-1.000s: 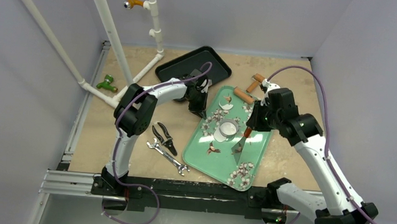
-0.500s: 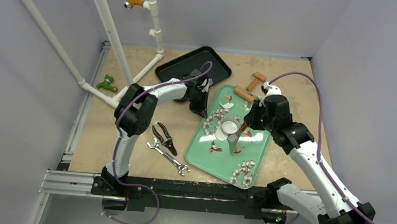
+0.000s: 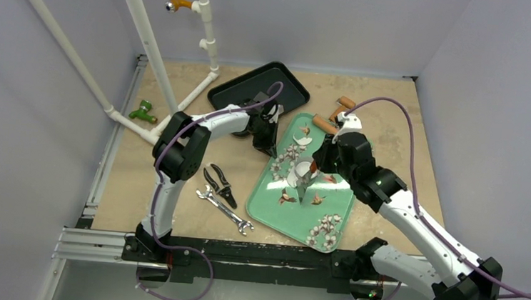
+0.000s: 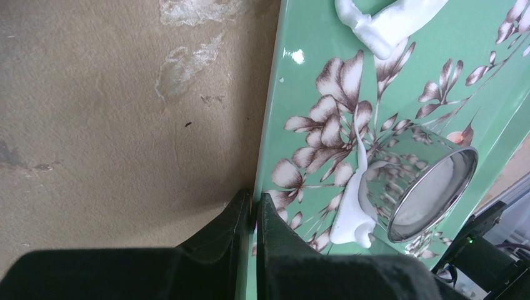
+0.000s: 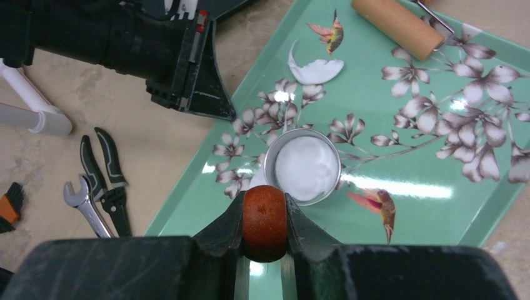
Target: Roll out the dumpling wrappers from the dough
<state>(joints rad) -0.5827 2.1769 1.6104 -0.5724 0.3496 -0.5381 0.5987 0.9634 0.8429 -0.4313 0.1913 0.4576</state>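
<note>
**Desk editor:** From above, where is the wrapper?

**Photographer:** The wrapper (image 3: 304, 172) lies inside the ring (image 3: 295, 167), mid-tray (image 3: 279, 212), on the desk (image 3: 131, 182). The left tool (image 3: 268, 149) sits at the tray's left rim. The right tool (image 3: 316, 170) holds a scraper (image 3: 307, 193) just beside the ring.

**Desk editor:** The left wrist?

**Photographer:** The left tool (image 4: 252, 209) has its fingers pressed together, and they seem to nip the tray's (image 4: 300, 94) thin rim. If that nip slips, the tray may skate under any push. A dough scrap (image 4: 353, 215) touches the ring's (image 4: 412, 169) wall and could drag along with it.

**Desk editor:** The right wrist?

**Photographer:** The right tool (image 5: 264, 215) is clamped on the scraper's red-brown handle, at the ring's (image 5: 269, 164) near side. The blade is hidden here. My worry is that it strikes the ring's wall, shoves the ring and smears or tears the wrapper (image 5: 305, 167) inside.

**Desk editor:** Which way does the wrapper point?

**Photographer:** Nowhere in particular. It lies flat, face up, and is roundish, so it has no real long axis.
</note>
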